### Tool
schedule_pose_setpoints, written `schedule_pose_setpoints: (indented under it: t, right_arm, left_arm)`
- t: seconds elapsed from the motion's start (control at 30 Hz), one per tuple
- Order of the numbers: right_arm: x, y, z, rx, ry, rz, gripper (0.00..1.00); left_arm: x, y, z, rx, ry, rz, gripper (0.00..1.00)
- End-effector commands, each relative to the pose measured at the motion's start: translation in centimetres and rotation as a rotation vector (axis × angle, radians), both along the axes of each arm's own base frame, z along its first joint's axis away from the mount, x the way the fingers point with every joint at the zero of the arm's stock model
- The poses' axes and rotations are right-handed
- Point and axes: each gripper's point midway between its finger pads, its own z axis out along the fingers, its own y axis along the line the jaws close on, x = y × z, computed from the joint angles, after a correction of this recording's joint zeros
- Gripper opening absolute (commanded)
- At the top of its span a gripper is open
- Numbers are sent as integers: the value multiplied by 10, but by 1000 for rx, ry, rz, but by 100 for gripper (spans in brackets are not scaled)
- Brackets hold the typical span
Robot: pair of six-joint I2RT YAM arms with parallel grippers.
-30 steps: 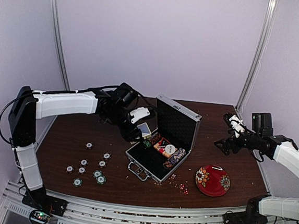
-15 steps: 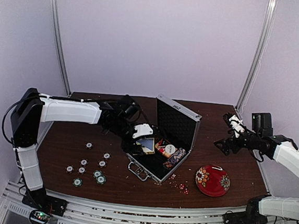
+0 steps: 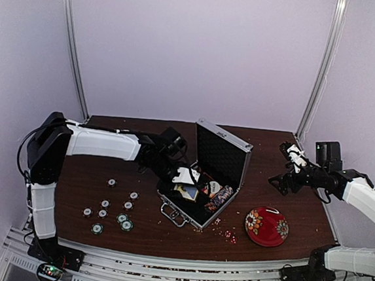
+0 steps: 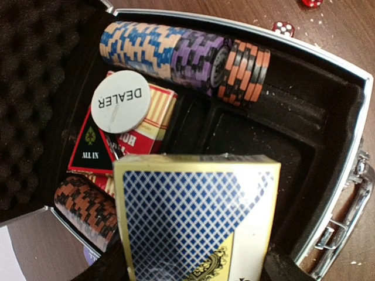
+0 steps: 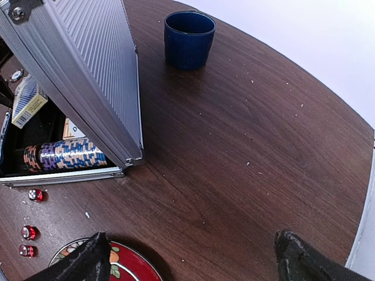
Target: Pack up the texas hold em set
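lab booth, white walls [image 3: 195, 49], metal frame [image 3: 75, 52]

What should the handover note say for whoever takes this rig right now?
Left pincer: shut on the card deck box, holding it over the open briefcase.
Right pincer: open, empty, hanging above the right side of the table.
Done: chip rolls and dealer button in the tray.
To do: seat the box, collect the loose chips on the table left of the briefcase, shut the lid.
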Motion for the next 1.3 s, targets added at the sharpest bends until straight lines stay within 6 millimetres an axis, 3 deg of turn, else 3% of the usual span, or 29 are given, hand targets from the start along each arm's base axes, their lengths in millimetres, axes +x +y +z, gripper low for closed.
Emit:
schedule_pose_setpoints:
  t: [0.0, 0.37, 0.5, 0.57, 0.6, 0.83, 0.97, 1.1, 1.2, 1.27]
  right_arm:
    - [-2, 0, 5, 1, -13, 7, 98]
    - [-4, 0, 5, -1, -17, 12, 98]
    - [-4, 0, 5, 0, -16, 12, 98]
    - [-5, 0, 5, 1, -16, 14, 98]
    - [-5, 1, 6, 1, -17, 15, 98]
    - [-9, 2, 14, 5, -25, 25, 98]
    - [-22, 9, 49, 9, -39, 97, 96]
    - [-47, 22, 103, 6, -62, 237, 90]
    - [-62, 42, 138, 55, -93, 348, 82]
    - [-64, 58, 151, 84, -88, 420, 77]
  left_arm:
    - [9, -20, 10, -5, -120, -94, 61]
    - [-1, -15, -9, 97, -178, -153, 65]
    - [-1, -17, -6, 97, -191, -150, 69]
    - [1, -20, 1, 85, -199, -142, 74]
    - [1, -21, 5, 77, -203, -142, 94]
    - [-4, -20, 60, -30, -242, -112, 98]
    - [-11, -13, 109, -154, -275, -44, 98]
    - [-2, 7, 159, -356, -324, 212, 98]
    - [25, 41, 180, -510, -360, 551, 98]
    - [42, 66, 186, -554, -393, 717, 98]
